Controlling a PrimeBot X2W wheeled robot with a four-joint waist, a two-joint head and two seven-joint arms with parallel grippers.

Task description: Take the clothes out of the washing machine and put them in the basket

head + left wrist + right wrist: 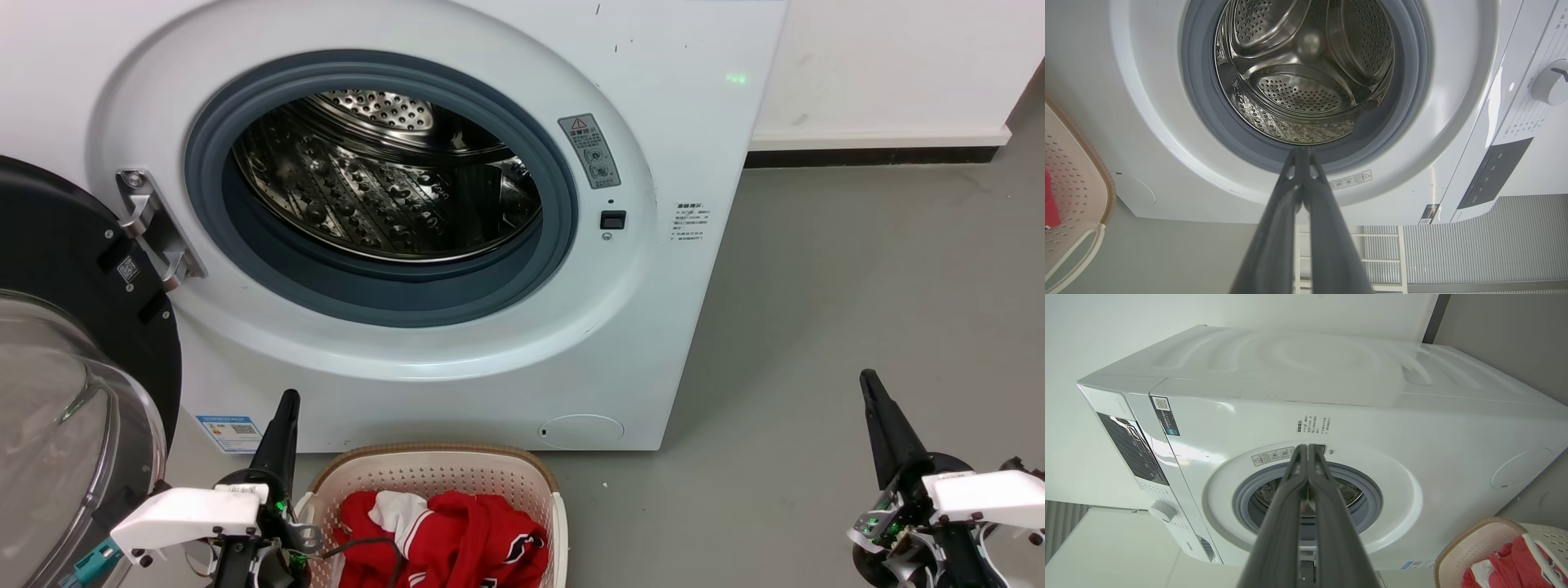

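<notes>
The drum (384, 180) of the washing machine (694, 122) looks bare in the head and left wrist views. The clothes (465, 539) sit in the basket (441, 451), on the floor right up against the machine's base. Task reads as done or near it.

The left gripper (286, 412) and right gripper (872, 392) both have fingers pressed together, holding nothing. Left is just beside the basket, right is well apart over bare floor.

Risks:
- Low front of the drum hides behind the grey seal (384, 298) in the head view, so a small item there could get missed without a check.
- The dark cable (367, 541) by the left gripper lies over the red heap. Lifting that arm could snag fabric and drag it out.
- The open door (73, 343) sits close on the left arm's outer side, so a wide swing could hit the glass.

Counts: 1 washing machine, 1 door, 1 basket, 2 grippers. Clothes: one heap, likely 2 pieces (plain red, red with white panels), can't separate for certain.
</notes>
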